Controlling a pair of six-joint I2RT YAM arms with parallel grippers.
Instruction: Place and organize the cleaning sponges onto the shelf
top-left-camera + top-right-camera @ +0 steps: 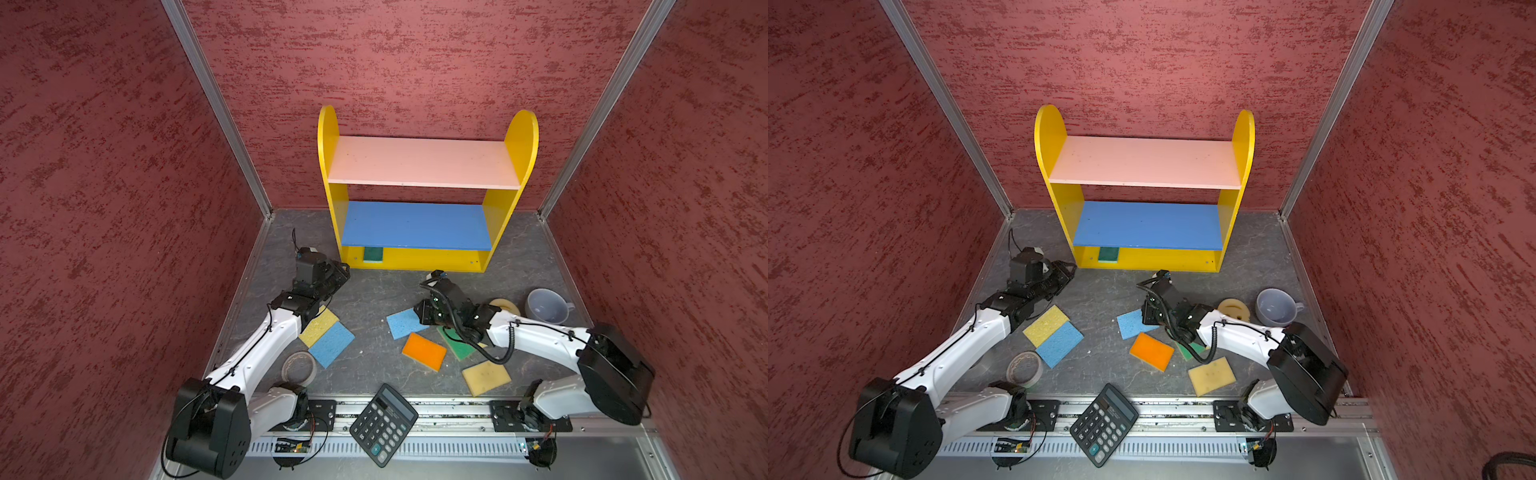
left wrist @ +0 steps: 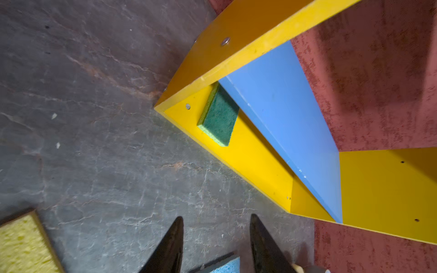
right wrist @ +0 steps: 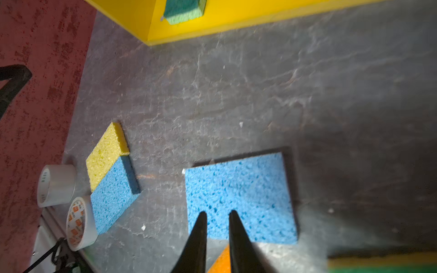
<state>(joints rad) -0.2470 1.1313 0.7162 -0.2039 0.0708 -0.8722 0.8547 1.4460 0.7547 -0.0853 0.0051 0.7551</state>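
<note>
Hovering empty, jaws narrowly parted, right gripper (image 3: 218,212) has flat blue rectangular foam sponge (image 3: 241,196) lying beneath and ahead of its tips on grey tabletop (image 3: 236,94), well short of yellow-sided three-tier shelf (image 3: 236,16).

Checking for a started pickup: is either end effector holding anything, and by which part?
Nothing is held. The left end effector is open and empty; the right end effector, slightly open, is over the blue sponge.
</note>
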